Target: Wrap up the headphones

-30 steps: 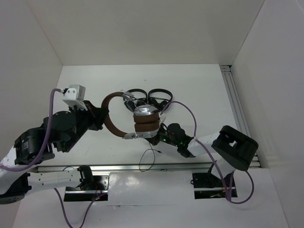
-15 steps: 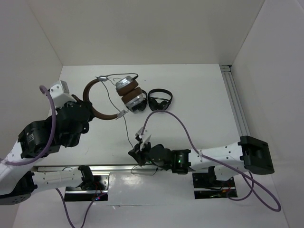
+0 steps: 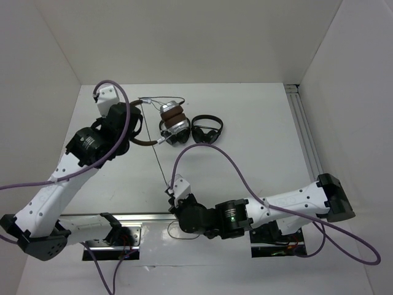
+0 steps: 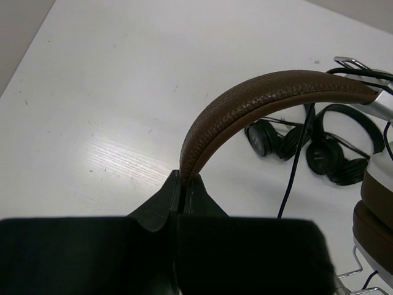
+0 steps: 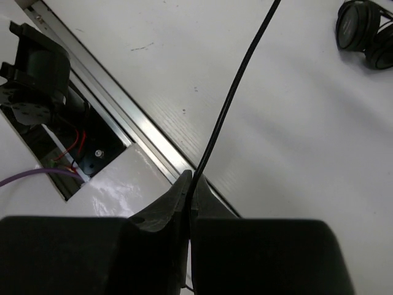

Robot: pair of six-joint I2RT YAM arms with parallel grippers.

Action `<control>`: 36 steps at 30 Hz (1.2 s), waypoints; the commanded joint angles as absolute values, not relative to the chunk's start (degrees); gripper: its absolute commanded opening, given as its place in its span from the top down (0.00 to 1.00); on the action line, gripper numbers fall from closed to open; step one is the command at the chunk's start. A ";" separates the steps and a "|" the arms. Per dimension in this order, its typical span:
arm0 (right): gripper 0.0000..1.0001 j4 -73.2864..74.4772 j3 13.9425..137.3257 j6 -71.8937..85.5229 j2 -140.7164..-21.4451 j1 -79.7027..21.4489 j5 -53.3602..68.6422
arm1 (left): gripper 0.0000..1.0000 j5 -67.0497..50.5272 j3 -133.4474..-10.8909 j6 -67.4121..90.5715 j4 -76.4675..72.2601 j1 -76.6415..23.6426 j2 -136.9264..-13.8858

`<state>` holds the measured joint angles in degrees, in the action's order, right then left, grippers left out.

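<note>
The headphones [image 3: 174, 119] hang at the back centre, with silver-and-brown earcups and a brown headband [image 4: 270, 98]. My left gripper [image 3: 134, 127] is shut on the headband, which the left wrist view shows pinched between the jaws [image 4: 183, 179]. The thin black cable [image 3: 158, 161] runs straight from the headphones down to my right gripper [image 3: 171, 190] near the table's front edge. The right wrist view shows that gripper [image 5: 191, 179] shut on the cable [image 5: 233, 98], which rises taut from the jaws.
Two small all-black headphones [image 3: 207, 130] lie on the table, one beneath the earcups and one to their right, and also show in the left wrist view [image 4: 334, 153]. An aluminium rail [image 3: 135, 216] runs along the front edge, and another [image 3: 305, 135] along the right side. White walls enclose the table.
My left arm has carried the headphones from mid-table toward the back. My right gripper has moved left to the front edge with the cable, which now runs taut.
</note>
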<state>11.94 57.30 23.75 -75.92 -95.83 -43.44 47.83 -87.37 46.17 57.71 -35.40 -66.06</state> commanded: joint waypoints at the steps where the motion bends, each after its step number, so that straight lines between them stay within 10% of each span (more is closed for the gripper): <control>1: 1.00 20.99 62.75 23.47 -75.94 -97.65 -47.55 | 1.00 48.33 -85.70 43.78 50.89 -34.54 -64.86; 21: 0.93 42.88 82.44 12.14 -80.42 -97.04 -72.85 | 1.00 30.95 -70.76 27.61 54.84 -44.03 -66.45; 36: 0.90 24.27 72.16 -2.10 -70.22 -74.72 -56.79 | 1.00 25.23 -66.36 28.04 57.12 -55.98 -59.33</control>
<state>32.88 72.64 2.57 -73.34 -78.65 -58.11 27.99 -66.85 29.19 53.60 -53.98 -61.84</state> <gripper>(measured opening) 0.103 0.068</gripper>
